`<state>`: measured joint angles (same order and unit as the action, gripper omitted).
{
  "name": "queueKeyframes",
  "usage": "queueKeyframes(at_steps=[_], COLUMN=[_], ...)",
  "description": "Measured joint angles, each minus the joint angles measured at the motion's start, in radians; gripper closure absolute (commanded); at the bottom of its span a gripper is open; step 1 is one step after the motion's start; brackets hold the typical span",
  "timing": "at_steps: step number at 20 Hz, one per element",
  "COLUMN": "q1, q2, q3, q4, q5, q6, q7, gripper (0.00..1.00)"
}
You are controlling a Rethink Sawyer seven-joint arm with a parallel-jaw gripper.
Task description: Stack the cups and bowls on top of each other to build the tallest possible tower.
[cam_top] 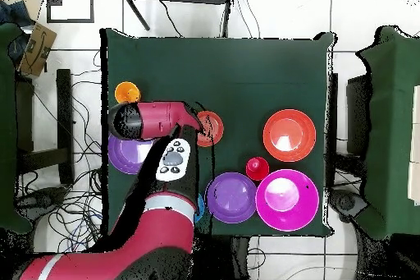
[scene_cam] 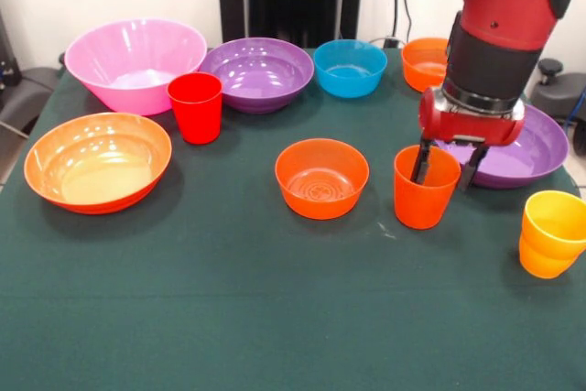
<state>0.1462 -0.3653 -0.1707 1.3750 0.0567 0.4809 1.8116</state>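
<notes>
Your widest open bench (scene_cam: 229, 318) is the bottom quarter of the front view. Upper left is crowded: pink bowl (scene_cam: 135, 63), red cup (scene_cam: 196, 107), purple bowl (scene_cam: 258, 73) nearly touching.

I can read no text, label, brand, number or sign on anything in either view from my station here

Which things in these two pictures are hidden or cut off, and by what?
- Orange cup, overhead view: hidden under the arm's wrist.
- Blue bowl, overhead view: covered by the arm, at most a sliver shows.
- Right purple bowl, front view: near rim hidden behind the gripper; overhead view, partly under the arm.
- Far small orange bowl, front view: right part hidden by the arm.
- Gripper, overhead view: hidden under the wrist.
</notes>
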Motion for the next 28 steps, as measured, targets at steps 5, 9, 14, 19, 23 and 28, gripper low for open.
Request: queueKeyframes(at_steps=[5,9,14,19,23,28], q1=[0.0,0.0,0.0,0.0,-0.001,-0.008], q2=[0.04,0.061,0.07,0.072,0.072,0.072], q3=[0.0,0.0,0.0,0.0,0.0,0.0], q4=[-0.009,-0.012,-0.012,-0.012,-0.012,-0.012], q5=[0.0,0.0,0.0,0.001,0.001,0.002], q6=[-0.027,-0.037,-0.036,-0.036,-0.036,-0.036], q7=[0.0,0.0,0.0,0.0,0.0,0.0], gripper=[0.0,0.0,0.0,1.0,1.0,1.0])
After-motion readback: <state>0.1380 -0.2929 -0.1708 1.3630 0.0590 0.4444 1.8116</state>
